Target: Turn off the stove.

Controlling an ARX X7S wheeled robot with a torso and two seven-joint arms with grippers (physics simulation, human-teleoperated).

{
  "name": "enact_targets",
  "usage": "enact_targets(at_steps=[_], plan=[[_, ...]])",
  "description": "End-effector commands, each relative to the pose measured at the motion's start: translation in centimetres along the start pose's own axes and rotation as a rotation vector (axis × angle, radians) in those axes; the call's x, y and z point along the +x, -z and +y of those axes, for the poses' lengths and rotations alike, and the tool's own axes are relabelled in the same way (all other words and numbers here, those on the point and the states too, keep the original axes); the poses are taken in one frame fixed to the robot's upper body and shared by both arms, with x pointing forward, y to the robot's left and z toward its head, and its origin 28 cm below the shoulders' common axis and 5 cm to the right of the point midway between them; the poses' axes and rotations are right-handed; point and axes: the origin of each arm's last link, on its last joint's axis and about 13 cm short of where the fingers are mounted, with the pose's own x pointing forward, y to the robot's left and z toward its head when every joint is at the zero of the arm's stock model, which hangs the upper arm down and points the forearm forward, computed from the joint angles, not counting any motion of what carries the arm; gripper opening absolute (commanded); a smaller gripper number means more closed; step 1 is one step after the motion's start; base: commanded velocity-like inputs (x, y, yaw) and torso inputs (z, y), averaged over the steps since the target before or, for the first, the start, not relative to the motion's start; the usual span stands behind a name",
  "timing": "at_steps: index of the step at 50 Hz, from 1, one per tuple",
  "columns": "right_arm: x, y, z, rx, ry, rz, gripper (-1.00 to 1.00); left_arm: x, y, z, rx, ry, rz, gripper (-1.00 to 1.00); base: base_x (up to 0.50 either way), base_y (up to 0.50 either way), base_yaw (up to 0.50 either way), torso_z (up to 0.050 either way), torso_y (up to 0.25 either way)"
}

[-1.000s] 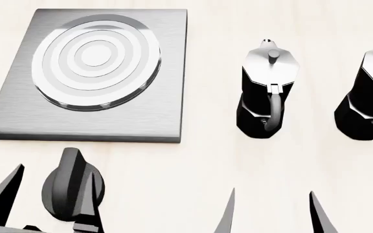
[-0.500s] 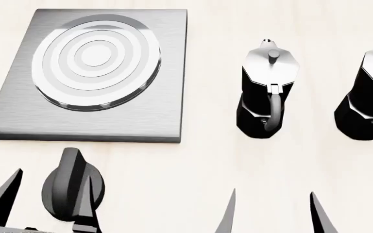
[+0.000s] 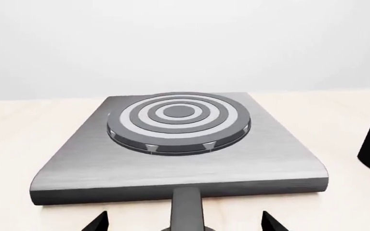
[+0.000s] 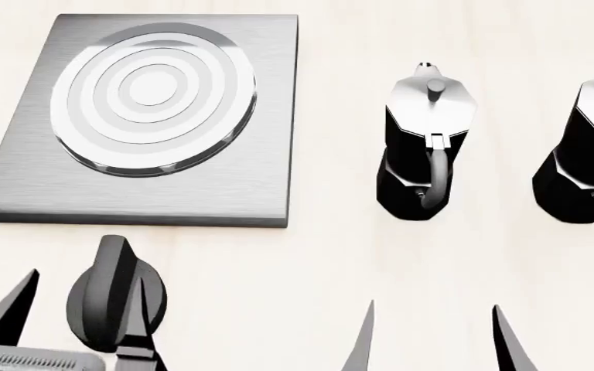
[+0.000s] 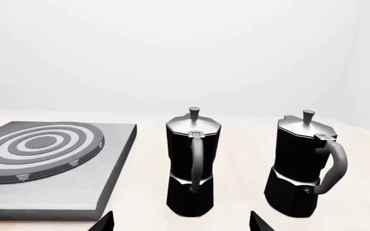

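Note:
The stove (image 4: pixel 29 185) is a flat grey metal slab with a round ringed burner (image 4: pixel 152 97) at the far left. Its black ridged knob (image 4: pixel 106 297) lies on the table in front of the slab. My left gripper (image 4: pixel 78 317) is open, one finger on each side of the knob. In the left wrist view the knob's ridge (image 3: pixel 187 209) stands midway between the fingertips (image 3: pixel 98 222), with the slab (image 3: pixel 75 168) behind. My right gripper (image 4: pixel 436 340) is open and empty, in front of the left moka pot (image 4: pixel 426 147).
Two black and silver moka pots stand right of the stove, the second one (image 4: pixel 586 154) at the right edge. Both show in the right wrist view, the left pot (image 5: pixel 193 163) and the right pot (image 5: pixel 304 163). The table is pale wood.
My left gripper has shifted slightly, and a grey part of its wrist now shows at the bottom left. The knob and right gripper have not visibly moved.

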Motion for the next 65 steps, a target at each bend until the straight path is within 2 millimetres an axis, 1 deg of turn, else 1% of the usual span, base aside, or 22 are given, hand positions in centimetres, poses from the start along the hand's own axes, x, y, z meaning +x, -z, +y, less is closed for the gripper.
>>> enact_targets(at_steps=[1, 16, 22, 32, 46, 56, 65], plan=[[0.0, 0.0, 0.0, 0.001, -0.001, -0.002, 1.00, 0.5, 0.7, 0.1, -0.001, -0.014, 0.025, 1.00, 0.00, 0.00, 0.00, 0.000, 0.000], [0.0, 0.1, 0.1, 0.008, -0.003, 0.005, 1.00, 0.4, 0.9, 0.3, -0.002, -0.027, 0.035, 1.00, 0.00, 0.00, 0.00, 0.000, 0.000], [0.1, 0.2, 0.0, 0.011, -0.001, 0.008, 1.00, -0.2, 0.7, 0.5, -0.004, -0.015, 0.037, 1.00, 0.00, 0.00, 0.00, 0.000, 0.000], [0.1, 0.2, 0.0, 0.012, -0.003, 0.011, 1.00, 0.1, 1.2, 0.7, 0.000, -0.025, 0.055, 1.00, 0.00, 0.00, 0.00, 0.000, 0.000], [0.1, 0.1, 0.0, 0.013, -0.004, 0.008, 1.00, 1.1, 1.7, 0.8, 0.000, -0.040, 0.072, 1.00, 0.00, 0.00, 0.00, 0.000, 0.000], [0.0, 0.0, -0.1, 0.011, -0.002, 0.004, 1.00, 1.4, 1.9, 0.9, -0.001, -0.047, 0.081, 1.00, 0.00, 0.00, 0.00, 0.000, 0.000], [-0.1, 0.0, 0.0, 0.008, -0.004, 0.002, 1.00, 1.2, 2.2, 1.0, -0.001, -0.049, 0.089, 1.00, 0.00, 0.00, 0.00, 0.000, 0.000]])
